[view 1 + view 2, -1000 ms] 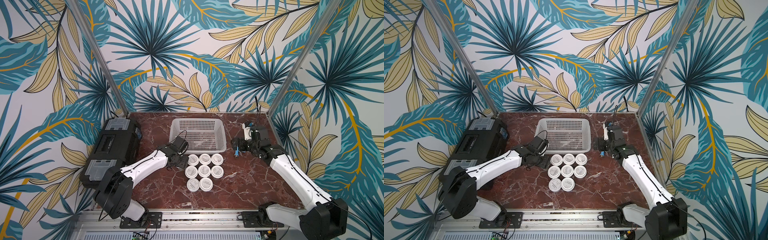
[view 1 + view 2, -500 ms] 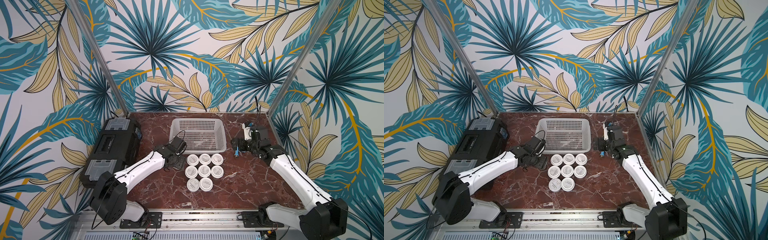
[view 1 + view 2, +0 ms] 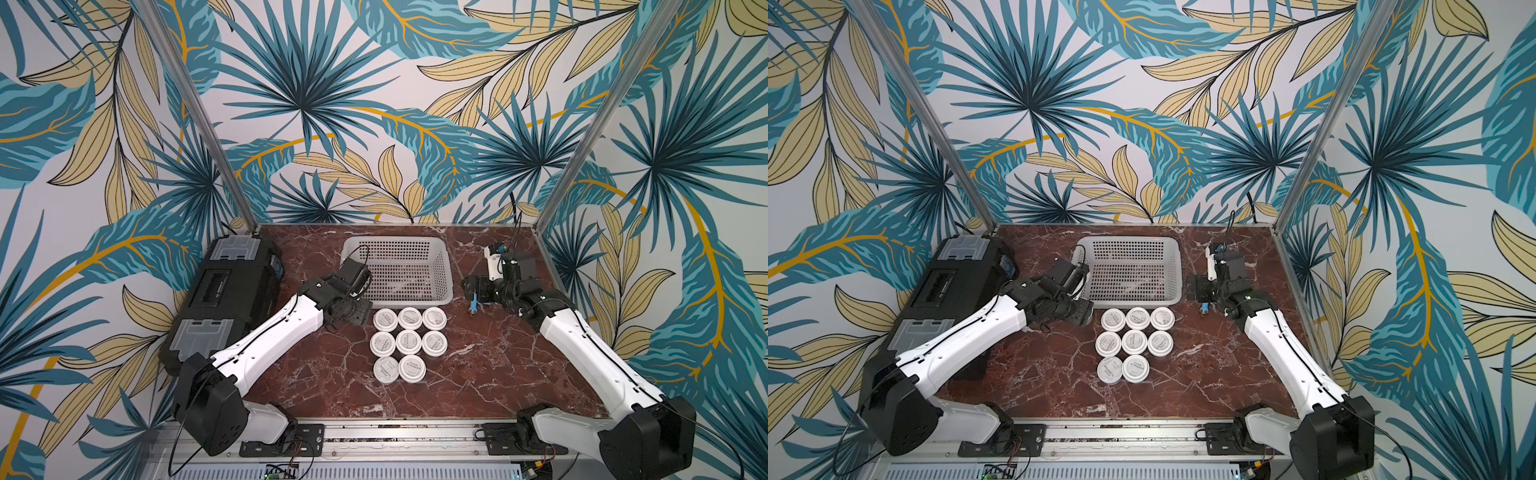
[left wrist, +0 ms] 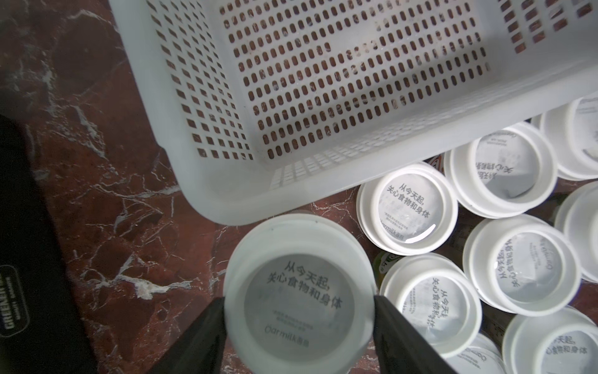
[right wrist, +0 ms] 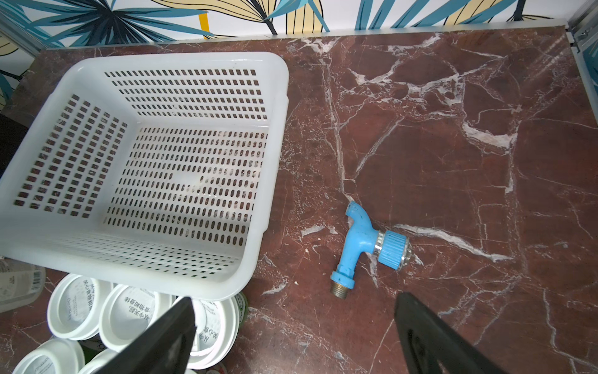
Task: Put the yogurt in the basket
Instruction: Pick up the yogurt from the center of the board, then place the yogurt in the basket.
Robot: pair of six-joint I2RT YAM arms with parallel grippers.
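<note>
Now my left gripper [image 4: 299, 299] clamps one yogurt jar [image 4: 297, 249] by its flat white lid, just outside the rolled corner of the perforated white plastic basket [image 4: 207, 194], which lies ahead of it; this arm is the nearer. Eight more round jars [image 3: 409, 341] stand clustered on the marble [image 3: 316, 374] beside the basket. My right gripper [image 5: 295, 299] hangs open, empty.
</note>
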